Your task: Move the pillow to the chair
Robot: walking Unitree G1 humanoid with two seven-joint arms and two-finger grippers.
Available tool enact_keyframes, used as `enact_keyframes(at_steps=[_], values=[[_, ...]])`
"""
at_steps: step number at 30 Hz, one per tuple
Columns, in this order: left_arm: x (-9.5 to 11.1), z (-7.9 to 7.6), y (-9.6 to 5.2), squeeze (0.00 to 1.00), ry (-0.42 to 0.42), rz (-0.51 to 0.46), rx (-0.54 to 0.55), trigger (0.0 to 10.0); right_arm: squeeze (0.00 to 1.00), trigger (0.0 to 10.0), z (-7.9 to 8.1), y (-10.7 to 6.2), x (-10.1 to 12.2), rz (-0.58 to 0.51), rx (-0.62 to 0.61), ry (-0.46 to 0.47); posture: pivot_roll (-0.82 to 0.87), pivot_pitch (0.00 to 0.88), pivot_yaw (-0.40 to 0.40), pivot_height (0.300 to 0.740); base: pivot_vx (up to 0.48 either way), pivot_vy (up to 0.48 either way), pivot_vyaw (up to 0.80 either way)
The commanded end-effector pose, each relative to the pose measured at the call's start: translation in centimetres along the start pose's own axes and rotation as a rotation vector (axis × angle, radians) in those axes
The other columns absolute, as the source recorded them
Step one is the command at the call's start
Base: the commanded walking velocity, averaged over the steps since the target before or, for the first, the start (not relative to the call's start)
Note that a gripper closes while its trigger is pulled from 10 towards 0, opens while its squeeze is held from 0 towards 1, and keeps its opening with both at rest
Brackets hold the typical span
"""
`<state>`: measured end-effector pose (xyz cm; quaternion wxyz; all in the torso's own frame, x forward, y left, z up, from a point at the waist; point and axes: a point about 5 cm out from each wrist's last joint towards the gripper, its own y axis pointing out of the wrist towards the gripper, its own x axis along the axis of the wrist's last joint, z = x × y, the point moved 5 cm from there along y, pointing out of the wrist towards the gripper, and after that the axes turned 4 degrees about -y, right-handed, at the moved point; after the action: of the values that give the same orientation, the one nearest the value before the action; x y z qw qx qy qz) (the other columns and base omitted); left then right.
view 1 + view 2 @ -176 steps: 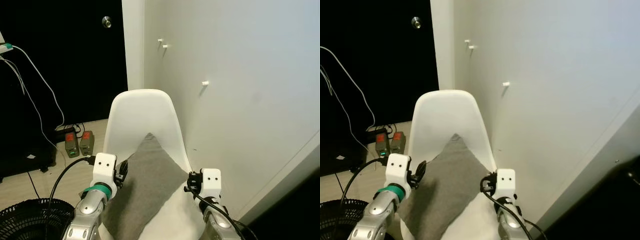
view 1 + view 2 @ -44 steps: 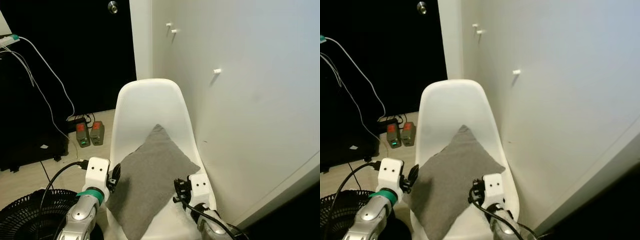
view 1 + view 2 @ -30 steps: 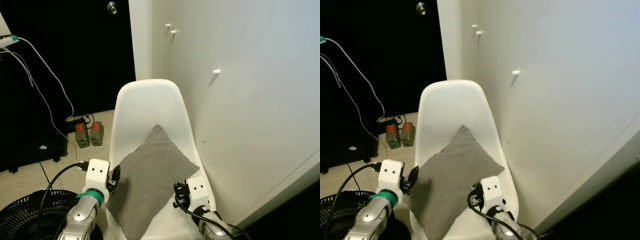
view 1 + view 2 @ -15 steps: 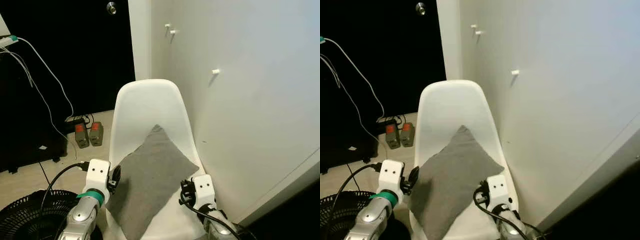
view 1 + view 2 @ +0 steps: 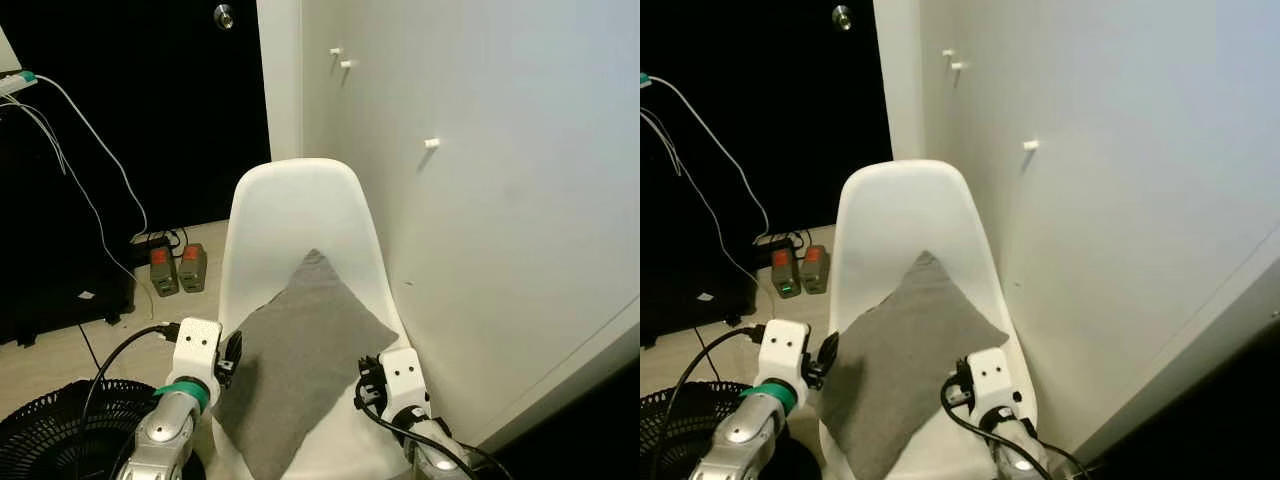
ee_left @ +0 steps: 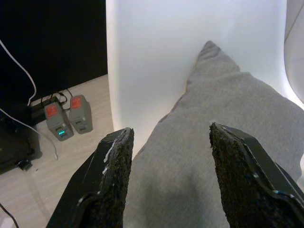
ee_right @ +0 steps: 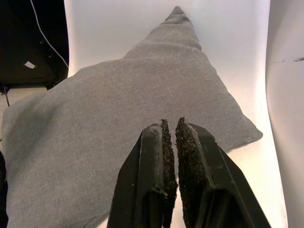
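A grey square pillow (image 5: 300, 350) rests on the seat of a white shell chair (image 5: 290, 200), one corner pointing up the backrest. My left gripper (image 6: 170, 132) is open at the pillow's left edge, its fingers (image 6: 114, 175) spread over the fabric. My right gripper (image 7: 170, 124) is shut with nothing between its fingers, just above the pillow's right side near the right corner (image 7: 247, 135). In the left eye view the left wrist (image 5: 198, 350) and right wrist (image 5: 395, 378) flank the pillow.
A white wall (image 5: 500, 200) stands close on the chair's right. A black basket (image 5: 50, 440) sits on the floor at the lower left. Two grey boxes with red tops (image 5: 178, 268) and cables lie by the dark doorway behind the chair.
My right wrist has shifted slightly left toward the pillow over the last half second. The pillow and the left gripper have stayed in place.
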<state>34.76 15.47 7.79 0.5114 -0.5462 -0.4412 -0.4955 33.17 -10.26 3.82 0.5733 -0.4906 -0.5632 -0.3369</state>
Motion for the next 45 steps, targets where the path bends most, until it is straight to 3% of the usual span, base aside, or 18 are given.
enact_keyframes(at_steps=[1,8,16,20,26,28,33,45], values=[[-0.9,0.3,-0.2,0.0,-0.003,0.027,0.013,10.0,0.0,10.0,0.3,0.0,-0.4,0.011,0.005,-0.008,-0.07,0.082,0.098,0.74,0.0,0.0,0.0],[-0.9,0.3,-0.1,0.0,-0.006,0.026,0.017,10.0,0.0,10.0,0.4,0.0,-0.4,0.011,0.007,-0.019,-0.07,0.083,0.09,0.74,0.0,0.0,0.0],[-0.9,0.2,-0.1,0.0,-0.01,0.023,0.021,10.0,0.0,10.0,0.5,0.1,-1.3,0.073,0.004,0.039,-0.07,0.081,0.087,0.74,0.0,0.0,0.0],[-1.0,0.4,-0.1,0.0,-0.009,0.025,0.025,10.0,0.0,10.0,0.2,0.0,-2.4,0.144,-0.014,-0.037,-0.07,0.08,0.088,0.74,0.0,0.0,0.0],[-1.0,0.3,0.0,0.0,-0.009,0.025,0.024,10.0,0.0,10.0,0.0,-0.1,-2.8,0.164,-0.02,-0.034,-0.07,0.077,0.085,0.74,0.0,0.0,0.0],[-1.0,0.3,-0.1,0.0,-0.012,0.024,0.025,10.0,0.0,10.0,-0.2,-0.1,-2.9,0.163,-0.05,0.006,-0.07,0.077,0.085,0.74,0.0,0.0,0.0],[-1.3,0.5,-0.2,0.0,-0.012,0.029,0.028,10.0,0.0,10.0,0.8,0.0,-3.3,0.186,0.017,-0.046,-0.08,0.075,0.089,0.74,0.0,0.0,0.0],[-1.7,0.2,-0.1,0.0,-0.021,0.037,0.031,10.0,0.0,10.0,-0.1,-0.3,-3.7,0.211,-0.007,-0.046,-0.1,0.065,0.071,0.74,0.0,0.0,0.0]])
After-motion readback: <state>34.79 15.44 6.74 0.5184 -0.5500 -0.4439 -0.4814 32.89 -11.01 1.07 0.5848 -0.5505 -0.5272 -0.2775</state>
